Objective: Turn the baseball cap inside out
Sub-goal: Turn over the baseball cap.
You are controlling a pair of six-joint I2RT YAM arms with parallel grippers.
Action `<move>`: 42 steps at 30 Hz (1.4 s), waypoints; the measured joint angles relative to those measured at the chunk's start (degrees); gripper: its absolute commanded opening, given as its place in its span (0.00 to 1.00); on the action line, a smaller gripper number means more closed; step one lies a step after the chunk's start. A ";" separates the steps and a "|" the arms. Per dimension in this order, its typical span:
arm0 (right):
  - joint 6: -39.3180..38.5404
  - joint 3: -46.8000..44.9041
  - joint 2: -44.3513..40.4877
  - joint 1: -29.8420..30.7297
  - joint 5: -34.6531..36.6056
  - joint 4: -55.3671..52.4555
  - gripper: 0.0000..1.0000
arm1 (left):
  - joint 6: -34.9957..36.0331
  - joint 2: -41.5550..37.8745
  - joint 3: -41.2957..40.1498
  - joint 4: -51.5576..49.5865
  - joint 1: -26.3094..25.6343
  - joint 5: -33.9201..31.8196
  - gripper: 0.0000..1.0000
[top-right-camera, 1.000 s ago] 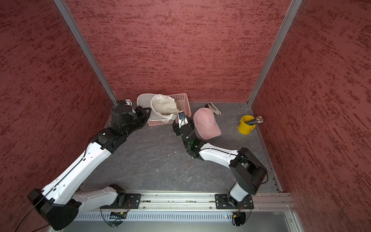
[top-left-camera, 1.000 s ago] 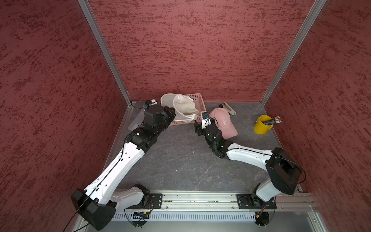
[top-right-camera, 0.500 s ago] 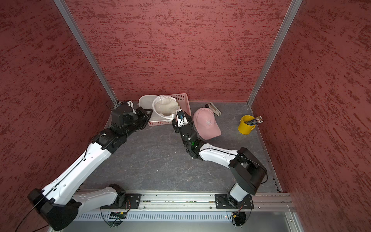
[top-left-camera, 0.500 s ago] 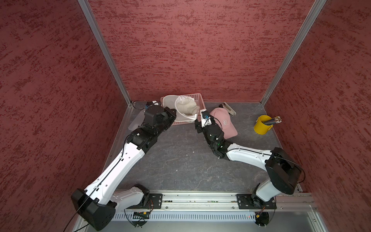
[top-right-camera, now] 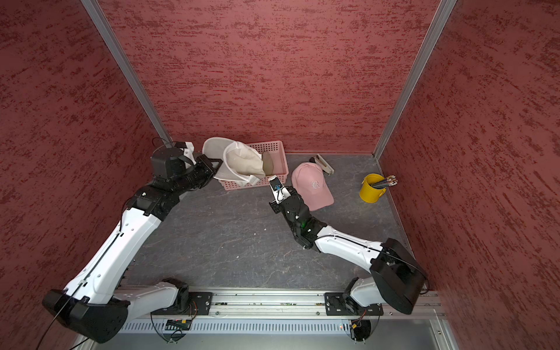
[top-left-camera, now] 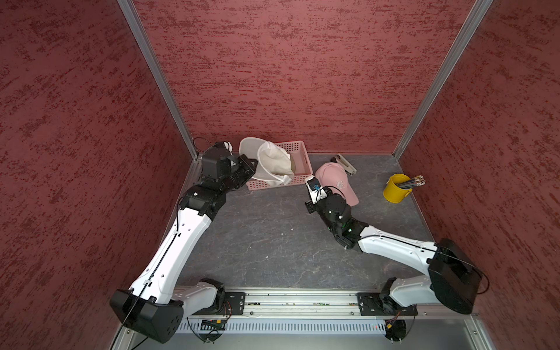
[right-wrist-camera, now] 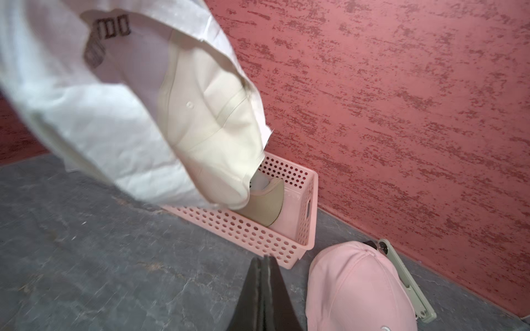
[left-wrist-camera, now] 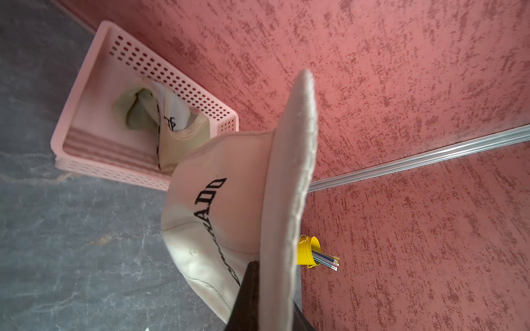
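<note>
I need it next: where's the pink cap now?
In both top views the pink cap lies at the back right, between the basket and the yellow cup, beside the stapler.

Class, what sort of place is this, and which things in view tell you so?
Probably a robot test cell: left arm and right arm on a metal rail, red panel walls boxing in a grey tabletop, staged props like the pink cap and yellow pencil bucket.

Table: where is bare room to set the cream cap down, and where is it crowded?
The widest bare patch of table runs from the basket forward to the rail. A smaller gap lies between the pink cap and the cup. The back edge is crowded: basket, pink cap, stapler.
</note>
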 measured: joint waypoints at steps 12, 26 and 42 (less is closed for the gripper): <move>-1.01 -1.31 6.21 1.57 -0.26 3.23 0.72 | -10.56 -0.66 -7.21 3.54 -0.33 5.51 0.00; -11.08 4.94 13.92 2.99 10.19 12.66 0.72 | -15.17 -1.07 -7.23 4.96 -5.25 0.72 0.00; -10.21 2.95 8.52 2.49 6.16 14.16 0.70 | -14.73 -2.25 -7.23 2.05 -5.51 0.00 0.00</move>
